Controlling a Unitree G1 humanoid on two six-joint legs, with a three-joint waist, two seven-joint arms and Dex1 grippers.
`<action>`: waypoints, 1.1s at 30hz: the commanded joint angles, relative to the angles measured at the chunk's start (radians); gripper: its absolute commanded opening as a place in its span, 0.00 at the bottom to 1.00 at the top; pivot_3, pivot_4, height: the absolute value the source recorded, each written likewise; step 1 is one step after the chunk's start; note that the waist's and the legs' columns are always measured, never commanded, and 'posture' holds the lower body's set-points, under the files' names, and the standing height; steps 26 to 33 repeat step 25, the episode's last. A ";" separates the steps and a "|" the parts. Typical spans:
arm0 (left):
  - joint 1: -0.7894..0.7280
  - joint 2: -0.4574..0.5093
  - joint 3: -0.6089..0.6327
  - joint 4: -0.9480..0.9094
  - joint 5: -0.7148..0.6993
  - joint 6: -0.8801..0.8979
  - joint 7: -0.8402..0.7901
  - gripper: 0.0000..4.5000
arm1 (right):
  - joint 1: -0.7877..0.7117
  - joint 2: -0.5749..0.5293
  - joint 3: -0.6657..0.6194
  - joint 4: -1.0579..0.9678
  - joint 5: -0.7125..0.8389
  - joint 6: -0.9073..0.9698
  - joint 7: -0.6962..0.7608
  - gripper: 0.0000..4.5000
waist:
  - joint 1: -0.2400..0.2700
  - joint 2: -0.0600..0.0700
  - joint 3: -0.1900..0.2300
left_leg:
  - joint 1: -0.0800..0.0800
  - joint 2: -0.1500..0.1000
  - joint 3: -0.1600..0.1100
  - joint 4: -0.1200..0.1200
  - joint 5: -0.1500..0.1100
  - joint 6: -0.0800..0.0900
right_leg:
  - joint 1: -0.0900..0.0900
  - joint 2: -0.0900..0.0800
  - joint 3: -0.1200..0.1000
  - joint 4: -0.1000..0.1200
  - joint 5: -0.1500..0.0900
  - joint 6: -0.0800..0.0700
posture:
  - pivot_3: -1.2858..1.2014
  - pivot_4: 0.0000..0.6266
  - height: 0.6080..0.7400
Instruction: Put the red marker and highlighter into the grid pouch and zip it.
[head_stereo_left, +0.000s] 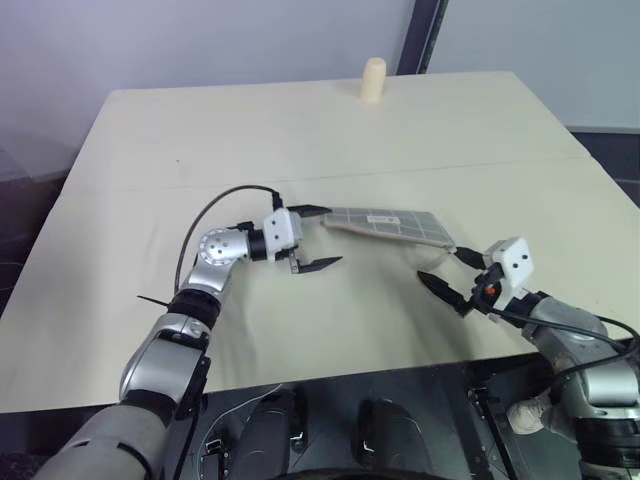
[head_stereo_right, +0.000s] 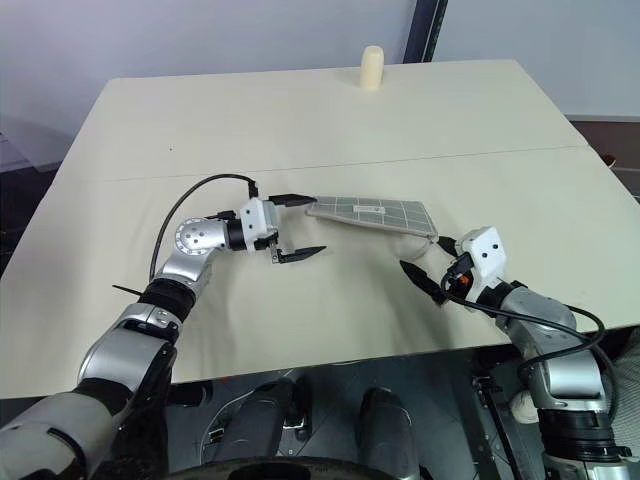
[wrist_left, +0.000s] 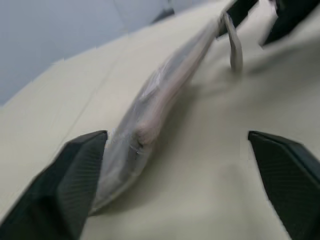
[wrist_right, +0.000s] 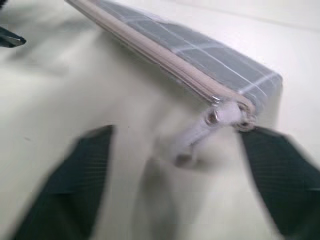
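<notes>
Grid pouch is tilted mid-bench, raised zipper edge toward the robot, zip run fully along, pale pull tab at its right end. Left claw spread wide, holding nothing, far finger at the pouch's left end. Right claw also spread wide, empty, just beside the pull-tab corner. Small cream cylinder stands at the far bench edge.
</notes>
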 joint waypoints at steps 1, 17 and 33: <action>0.055 0.036 0.066 -0.128 -0.087 0.082 -0.037 1.00 | 0.037 -0.055 -0.083 -0.057 0.013 -0.019 0.022 1.00 | 0.000 0.000 0.000 | 0.000 0.000 0.000 0.000 0.000 0.000 | 0.000 0.000 0.000 0.000 0.000 0.000 | 0.52 0.24 1.00; 0.292 0.202 0.330 -0.440 -0.246 0.576 0.198 1.00 | 0.381 -0.071 -0.327 -0.310 0.178 -0.002 0.144 1.00 | 0.002 0.000 0.000 | 0.002 0.000 0.000 -0.002 0.000 -0.001 | 0.000 0.000 0.004 -0.002 0.000 0.000 | 0.52 0.24 1.00; 0.264 0.211 0.344 -0.320 -0.178 0.467 0.226 1.00 | 0.474 -0.045 -0.223 -0.268 0.097 -0.094 0.209 1.00 | 0.021 0.000 0.000 | 0.002 0.000 0.001 -0.003 0.000 -0.001 | 0.000 0.000 0.006 -0.003 -0.003 -0.004 | 0.52 0.24 1.00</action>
